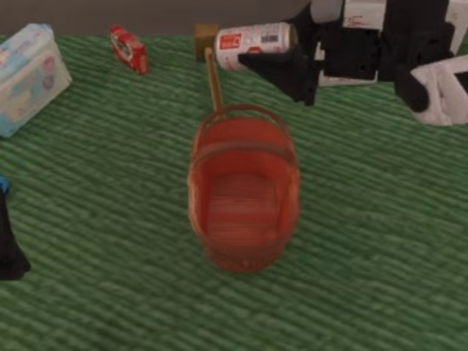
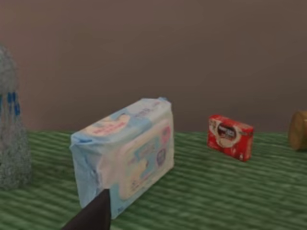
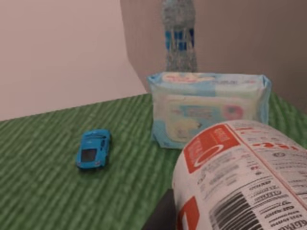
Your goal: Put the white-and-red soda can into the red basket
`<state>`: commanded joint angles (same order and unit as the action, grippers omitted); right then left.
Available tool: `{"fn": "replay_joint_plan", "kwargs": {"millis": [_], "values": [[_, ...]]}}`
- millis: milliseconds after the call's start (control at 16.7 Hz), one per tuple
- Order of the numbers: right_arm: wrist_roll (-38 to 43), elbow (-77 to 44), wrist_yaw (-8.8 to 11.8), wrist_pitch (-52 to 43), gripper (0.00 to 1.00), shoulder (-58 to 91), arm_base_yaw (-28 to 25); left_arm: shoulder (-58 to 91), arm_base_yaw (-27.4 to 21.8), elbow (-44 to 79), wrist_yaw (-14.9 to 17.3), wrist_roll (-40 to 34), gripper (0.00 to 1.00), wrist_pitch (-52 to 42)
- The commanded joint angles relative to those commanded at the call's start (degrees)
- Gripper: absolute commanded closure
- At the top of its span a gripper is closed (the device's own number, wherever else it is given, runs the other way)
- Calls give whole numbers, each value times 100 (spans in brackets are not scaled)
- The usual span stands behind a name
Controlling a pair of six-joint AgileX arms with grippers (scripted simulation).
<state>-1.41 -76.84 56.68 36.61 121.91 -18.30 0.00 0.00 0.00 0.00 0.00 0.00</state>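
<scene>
Up at the top of the overhead frame, the right arm's black claw (image 1: 281,64) is pinching the small white-and-red soda can (image 1: 254,44), which lies on its side in the air with its barcode showing, beyond the far end of the oval orange-red woven basket (image 1: 201,212) in the middle of the frame. It seems carried sideways because that is how the claw took it, and it sits high enough to clear the basket's arched hoop handle (image 1: 243,111). The can is not yet over the basket's mouth, so by my reckoning the drop is still to come.

From the right wrist camera the same can (image 3: 244,177) fills the lower right corner, cut off by the frame edge; behind it stand a pale blue soft pack of wipes (image 3: 207,108), a small blue toy car (image 3: 93,148) and a clear plastic bottle (image 3: 180,36) whose top is cropped.

The left arm's claw (image 1: 11,245) waits at the left edge of the green ribbed worktop (image 1: 380,241), mostly out of frame, and I cannot tell whether it is spread. Its own camera shows only one dark fingertip (image 2: 93,215) before the wipes. A small red packet (image 1: 129,49) lies at the upper left. A tan wooden piece (image 1: 210,69) behind the basket is partly hidden by the can, and I cannot name it.
</scene>
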Motion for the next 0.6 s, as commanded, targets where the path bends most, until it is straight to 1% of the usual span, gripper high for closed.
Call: {"fn": "replay_joint_plan", "kwargs": {"millis": [120, 240, 300, 360, 600], "values": [[187, 215, 389, 594, 100, -178, -41, 0, 0, 0, 0, 0, 0, 0], [296, 342, 634, 945, 100, -302, -66, 0, 0, 0, 0, 0, 0, 0], [321, 371, 695, 1028, 100, -334, -72, 0, 0, 0, 0, 0, 0, 0], [329, 379, 713, 1053, 100, -343, -74, 0, 0, 0, 0, 0, 0, 0], [333, 358, 709, 1041, 100, -320, -41, 0, 0, 0, 0, 0, 0, 0]]}}
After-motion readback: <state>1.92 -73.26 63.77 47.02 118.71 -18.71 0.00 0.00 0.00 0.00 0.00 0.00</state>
